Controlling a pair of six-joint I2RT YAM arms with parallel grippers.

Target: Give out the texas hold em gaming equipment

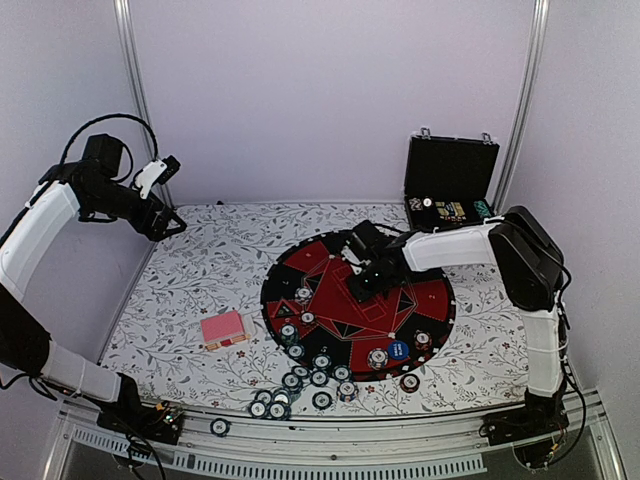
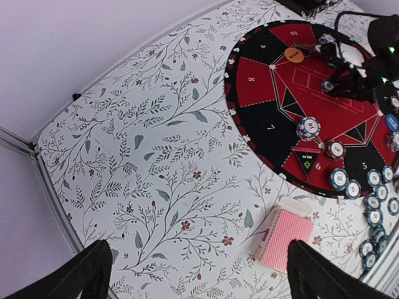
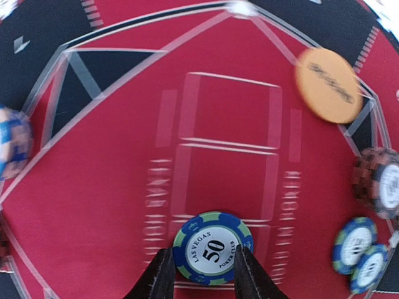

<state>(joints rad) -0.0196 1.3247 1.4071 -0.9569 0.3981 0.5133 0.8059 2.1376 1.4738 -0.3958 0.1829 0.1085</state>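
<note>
Looking down on a round red-and-black mat point(image 1: 300, 262) spread over a floral tablecloth point(image 1: 200, 270).

Reaching over the mat's middle with the right gripper point(image 3: 202, 266), its fingers point(image 3: 159, 277) pressing against opposite edges of a blue-and-green poker chip point(image 3: 213, 247) marked 50. Pinching that chip over the mat's red centre panel; not showing whether it is lifted or resting on the mat.

Holding the left gripper point(image 2: 198, 249) high above the cloth beyond the mat's far-left side, fingers spread wide with nothing between them.

Showing an orange button disc point(image 3: 328, 85) lying on the red toward the mat's far side, well apart from the pinched chip.

Showing a blue button disc point(image 1: 398, 350) sitting near the mat's near rim, among a few striped chips.

Showing a loose cluster of blue-and-white chips point(image 1: 300, 383) trailing from the mat's near-left rim onto the cloth.

Showing a squared deck of pink-backed playing cards point(image 1: 223, 329) lying back up on the cloth, just left of the mat.

Showing a black hinged case point(image 1: 450, 175) standing beyond the mat's far-right side, lid open and upright.
</note>
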